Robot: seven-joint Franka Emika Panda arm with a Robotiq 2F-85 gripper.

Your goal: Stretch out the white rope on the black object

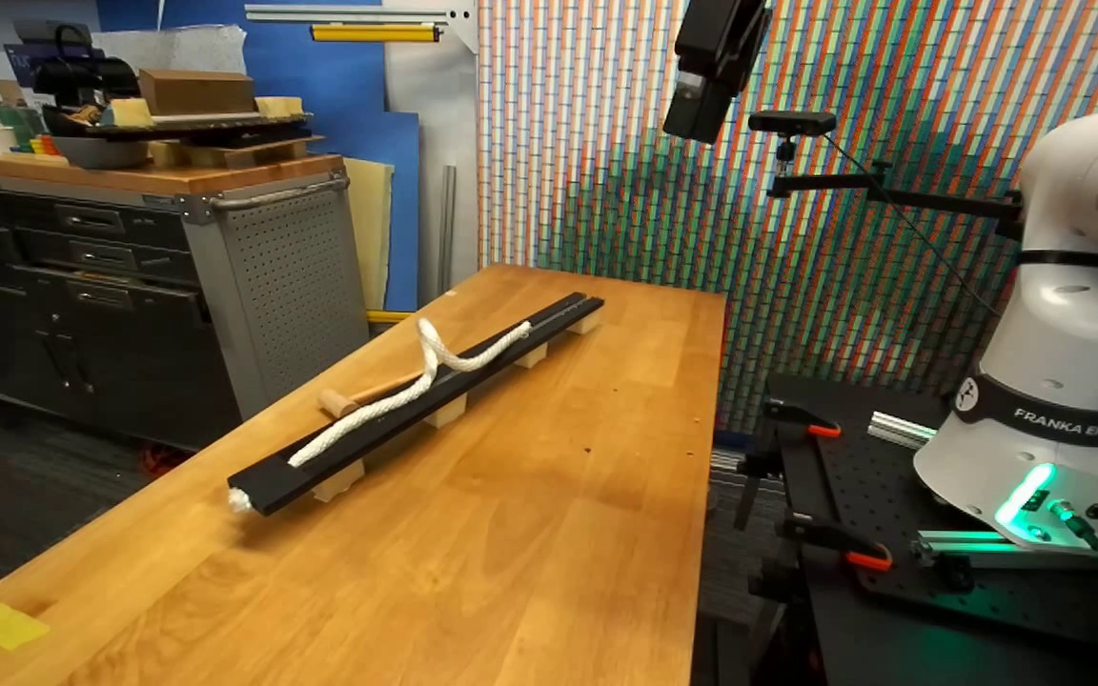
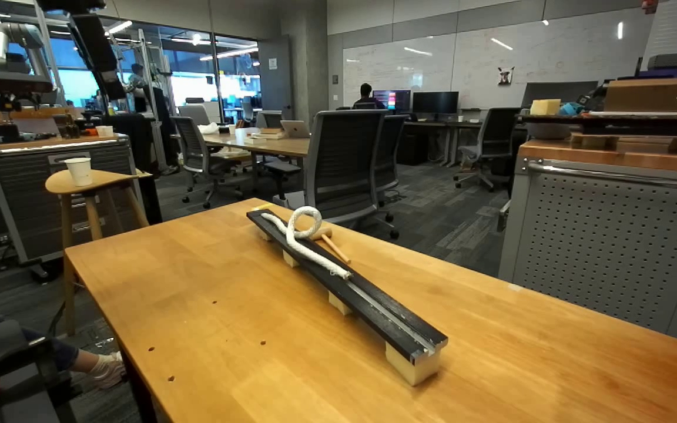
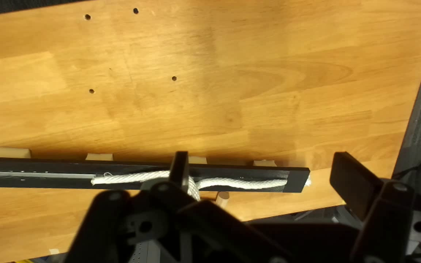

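Observation:
The white rope [image 1: 368, 414] lies along the black object [image 1: 457, 383], a long grooved strip. In both exterior views its middle rises in a loop [image 2: 307, 210] off the strip. One rope end goes under a dark band at one end of the strip, where a white frayed tip [image 3: 308, 181] sticks out. The rope's loose end [image 2: 341, 273] lies partway along the strip, and bare groove shows beyond it. My gripper [image 1: 699, 119] is high above the table, apart from the rope. In the wrist view my gripper [image 3: 261, 162] is open and empty; its left finger hides part of the loop.
Several pale blocks [image 2: 414, 363] hold the strip above the wooden table [image 1: 549, 534]. A wooden mallet [image 1: 337, 404] lies beside the strip near the loop. A tool cabinet [image 1: 287, 257] and chairs [image 2: 344, 170] stand beyond the table edge.

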